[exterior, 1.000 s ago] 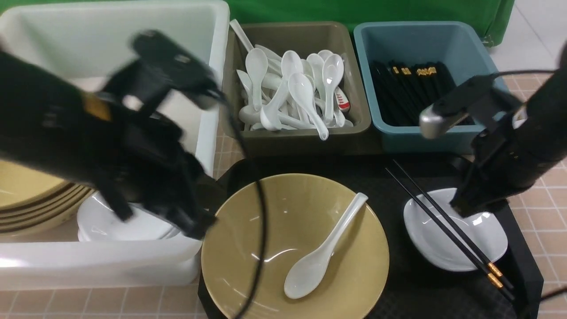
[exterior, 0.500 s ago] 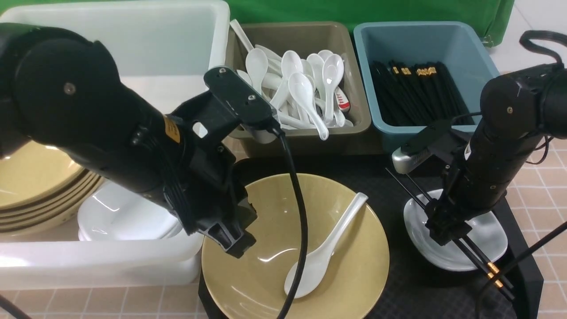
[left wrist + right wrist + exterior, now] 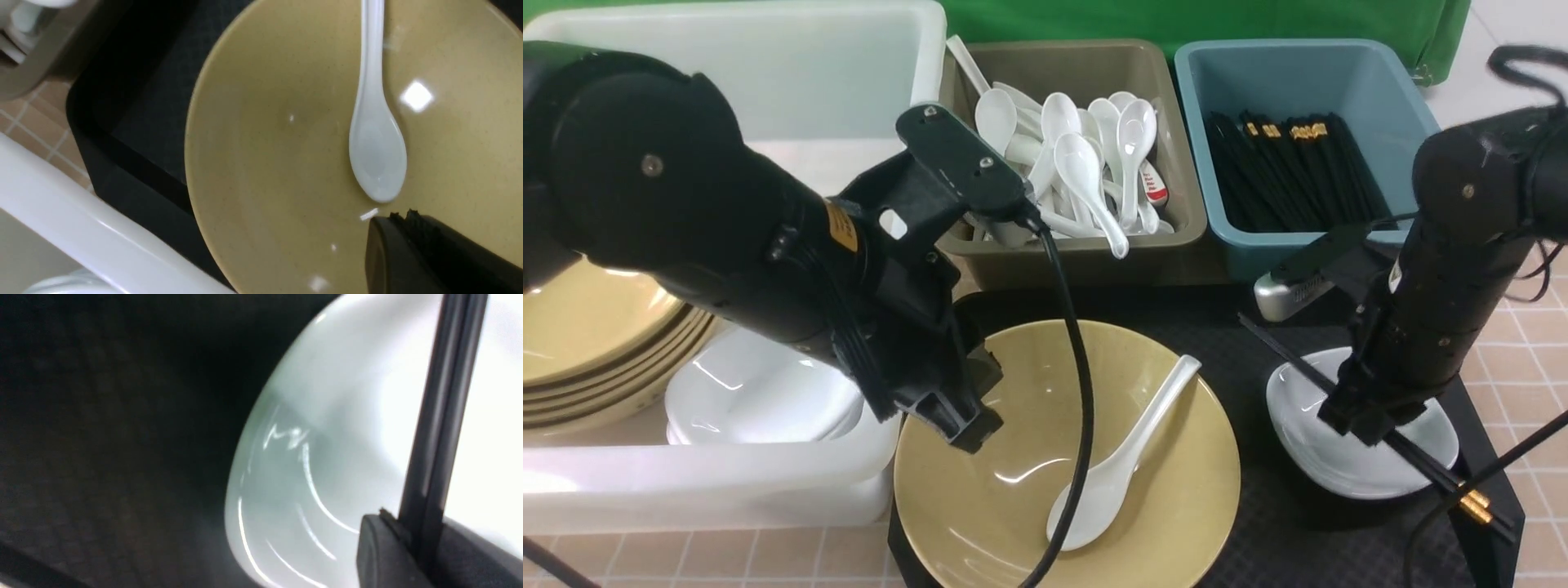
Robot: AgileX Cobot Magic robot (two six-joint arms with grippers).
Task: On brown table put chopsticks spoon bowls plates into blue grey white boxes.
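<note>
Two chopsticks (image 3: 439,416) now in right gripper (image 3: 1357,425)

A: How is the light?
B: Bright, even, from overhead; glare spots dot the bowl (image 3: 278,171), and streaks cross the white dish (image 3: 327,437).
A: And sharpness?
B: The front view is crisp; the right wrist view is soft, its tray (image 3: 102,437) nearly black.

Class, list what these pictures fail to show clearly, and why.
Front view: left arm hides part of the stacked bowls; the frame's edge cuts them too.
Front view: right end effector covers the chopsticks' middle.
Front view: red print on one binned spoon, too small.
Right wrist view: plate blurred.
</note>
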